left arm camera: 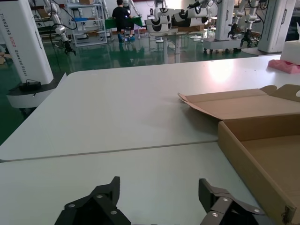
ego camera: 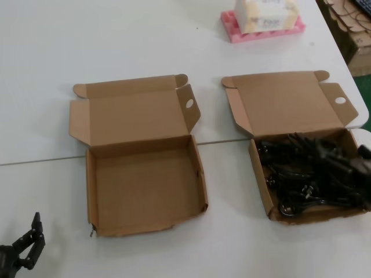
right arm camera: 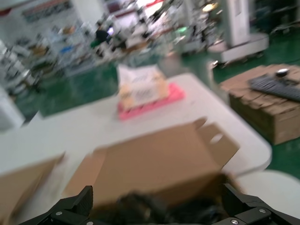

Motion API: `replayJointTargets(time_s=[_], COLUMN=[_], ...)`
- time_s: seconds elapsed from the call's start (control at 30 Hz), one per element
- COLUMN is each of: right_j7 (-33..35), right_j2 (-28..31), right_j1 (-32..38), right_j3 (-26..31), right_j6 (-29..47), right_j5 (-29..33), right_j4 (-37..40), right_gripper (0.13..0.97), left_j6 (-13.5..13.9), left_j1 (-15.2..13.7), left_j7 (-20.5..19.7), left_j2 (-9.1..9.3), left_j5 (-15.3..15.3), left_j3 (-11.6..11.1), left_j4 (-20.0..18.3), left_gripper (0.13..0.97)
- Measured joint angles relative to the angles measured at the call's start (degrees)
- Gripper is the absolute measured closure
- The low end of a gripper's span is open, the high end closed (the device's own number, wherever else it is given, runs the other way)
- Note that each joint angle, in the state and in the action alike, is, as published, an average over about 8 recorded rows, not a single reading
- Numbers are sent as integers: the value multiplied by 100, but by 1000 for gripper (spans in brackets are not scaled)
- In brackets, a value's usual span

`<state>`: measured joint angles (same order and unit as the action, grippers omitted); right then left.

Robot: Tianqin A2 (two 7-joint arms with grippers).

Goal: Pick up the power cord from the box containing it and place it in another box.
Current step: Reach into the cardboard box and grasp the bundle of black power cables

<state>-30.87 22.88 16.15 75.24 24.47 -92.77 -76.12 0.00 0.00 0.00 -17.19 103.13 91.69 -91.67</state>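
The power cord (ego camera: 313, 171) lies as a tangled black bundle in the right brown box (ego camera: 261, 185), whose lid is open with a round hole in its side flap. The other brown box (ego camera: 145, 226), on the left, is empty and has a ragged front wall; its side wall shows in the left wrist view (left arm camera: 248, 154). My right gripper (right arm camera: 161, 206) is open, its jaws wide apart well above the cord (right arm camera: 140, 206) near that box's front. My left gripper (ego camera: 29, 246) is open and empty over bare table at the front left, also seen in its wrist view (left arm camera: 159, 187).
A pink foam tray (ego camera: 264, 26) holding a white packet stands at the table's back. Stacked cardboard (ego camera: 351, 29) sits beyond the table's right edge. A seam (ego camera: 40, 159) crosses the table behind the boxes' front halves.
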Motion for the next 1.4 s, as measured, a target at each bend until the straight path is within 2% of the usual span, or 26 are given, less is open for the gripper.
replayJointTargets(time_s=[0.2, 0.57, 0.7, 0.77, 0.9, 1.17, 1.2, 1.4], right_j7=[0, 0, 0, 0, 0, 0, 0, 0], right_j2=[312, 719, 780, 798, 835, 971, 986, 1069], right_j1=[-160, -73, -49, -35, -6, 60, 69, 128], right_j3=[487, 1058, 1140, 1162, 1209, 1419, 1437, 1501], right_j6=[-39, -411, -422, -414, -412, -540, -549, -566], right_j5=[209, 267, 257, 252, 249, 266, 266, 261], right_j4=[-44, 106, 154, 171, 204, 297, 306, 373], right_gripper=[131, 212, 271, 300, 300, 483, 483, 641], left_j6=[0, 0, 0, 0, 0, 0, 0, 0], left_j1=[0, 0, 0, 0, 0, 0, 0, 0], left_j7=[0, 0, 0, 0, 0, -2, -2, -2], left_j2=[0, 0, 0, 0, 0, 0, 0, 0], left_j5=[0, 0, 0, -1, -1, -1, -1, -2], left_j3=[0, 0, 0, 0, 0, 0, 0, 0], left_j4=[0, 0, 0, 0, 0, 0, 0, 0], left_gripper=[522, 759, 759, 789, 848, 911, 918, 932])
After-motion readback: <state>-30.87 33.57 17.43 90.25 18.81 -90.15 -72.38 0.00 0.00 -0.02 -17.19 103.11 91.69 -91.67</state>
